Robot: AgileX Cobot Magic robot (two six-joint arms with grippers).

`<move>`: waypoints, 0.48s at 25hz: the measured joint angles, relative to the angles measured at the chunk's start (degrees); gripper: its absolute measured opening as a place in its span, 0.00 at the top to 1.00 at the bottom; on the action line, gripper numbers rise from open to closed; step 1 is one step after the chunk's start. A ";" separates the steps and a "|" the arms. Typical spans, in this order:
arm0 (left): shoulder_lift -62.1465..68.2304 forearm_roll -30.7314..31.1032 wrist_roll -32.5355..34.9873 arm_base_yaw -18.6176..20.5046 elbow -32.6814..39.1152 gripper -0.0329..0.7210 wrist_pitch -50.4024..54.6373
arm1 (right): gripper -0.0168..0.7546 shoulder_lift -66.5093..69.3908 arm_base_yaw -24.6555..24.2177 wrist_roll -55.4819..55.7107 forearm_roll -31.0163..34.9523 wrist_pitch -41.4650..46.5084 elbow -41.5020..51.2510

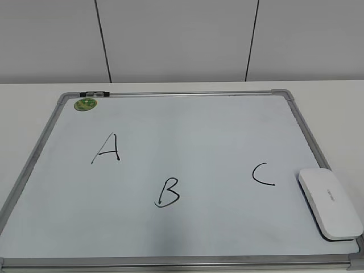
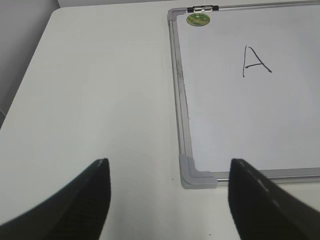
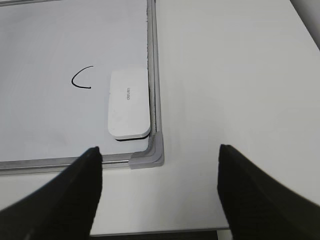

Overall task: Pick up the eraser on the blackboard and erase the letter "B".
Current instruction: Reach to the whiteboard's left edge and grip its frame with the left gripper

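The blackboard (image 1: 182, 122) is a white board with a silver frame, lying flat on the table. The black letter "B" (image 1: 168, 192) is written near its front middle. The white eraser (image 1: 330, 203) lies on the board's front right corner, next to the frame; it also shows in the right wrist view (image 3: 129, 104). My left gripper (image 2: 167, 187) is open and empty above the table by the board's front left corner cap (image 2: 196, 175). My right gripper (image 3: 159, 182) is open and empty above the table near the front right corner cap (image 3: 150, 155). Neither gripper shows in the exterior view.
A black "A" (image 1: 107, 149) is at the board's left and a black "C" (image 1: 261, 174) at its right, just left of the eraser. A green round sticker (image 1: 86, 104) sits at the board's back left corner. A white table (image 2: 100, 100) surrounds the board; its front edge (image 3: 200, 231) is near.
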 joint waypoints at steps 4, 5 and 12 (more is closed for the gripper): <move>0.00 0.00 0.00 0.00 0.00 0.25 0.00 | 0.28 0.00 0.00 0.00 0.00 0.00 0.00; 0.00 0.00 0.00 0.00 0.00 0.25 0.00 | 0.28 0.00 0.00 0.00 0.00 0.00 0.00; 0.00 0.00 0.00 0.00 0.00 0.25 0.00 | 0.28 0.00 0.00 0.00 0.00 0.00 0.00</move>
